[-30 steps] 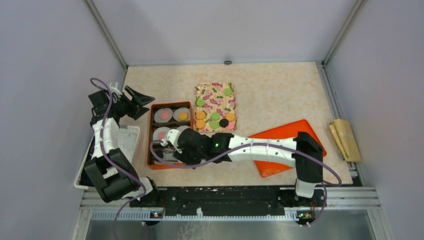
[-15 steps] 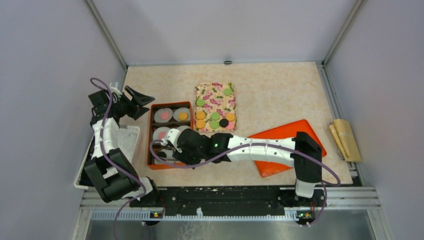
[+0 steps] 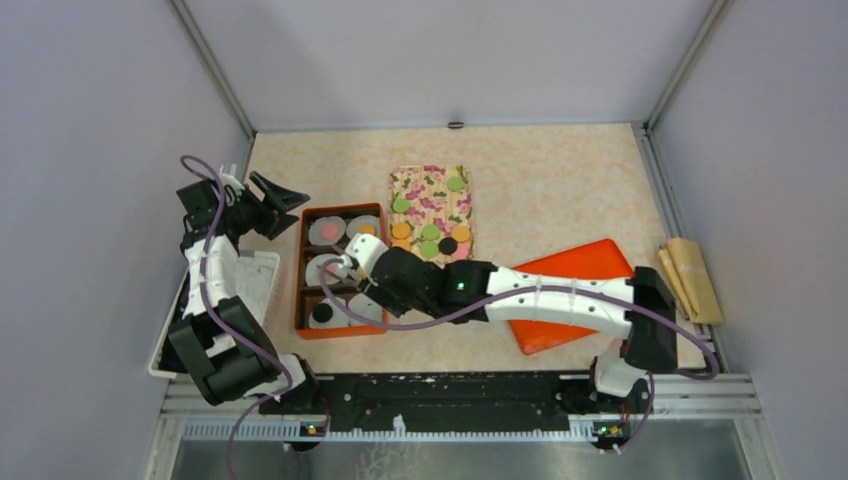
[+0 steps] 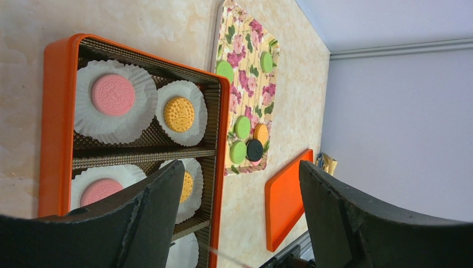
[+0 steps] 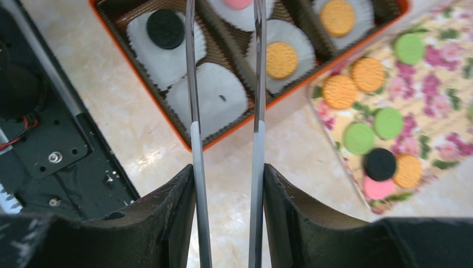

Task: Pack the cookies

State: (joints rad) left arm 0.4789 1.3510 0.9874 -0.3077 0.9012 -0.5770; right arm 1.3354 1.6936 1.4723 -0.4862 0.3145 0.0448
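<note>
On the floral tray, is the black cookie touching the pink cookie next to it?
Touching. The right wrist view shows the black cookie overlapping the edge of the pink cookie, with no gap between them on the floral tray.

table [image 3: 560,190]: orange box [image 3: 340,333], floral tray [image 3: 428,185], lid [image 3: 590,258]

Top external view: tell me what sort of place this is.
Probably a robot lab test cell, not a kitchen: plain grey panels on metal framing enclose a table, a left arm and right arm are bolted at its near edge, and cookies sit on a floral tray beside an orange box.
</note>
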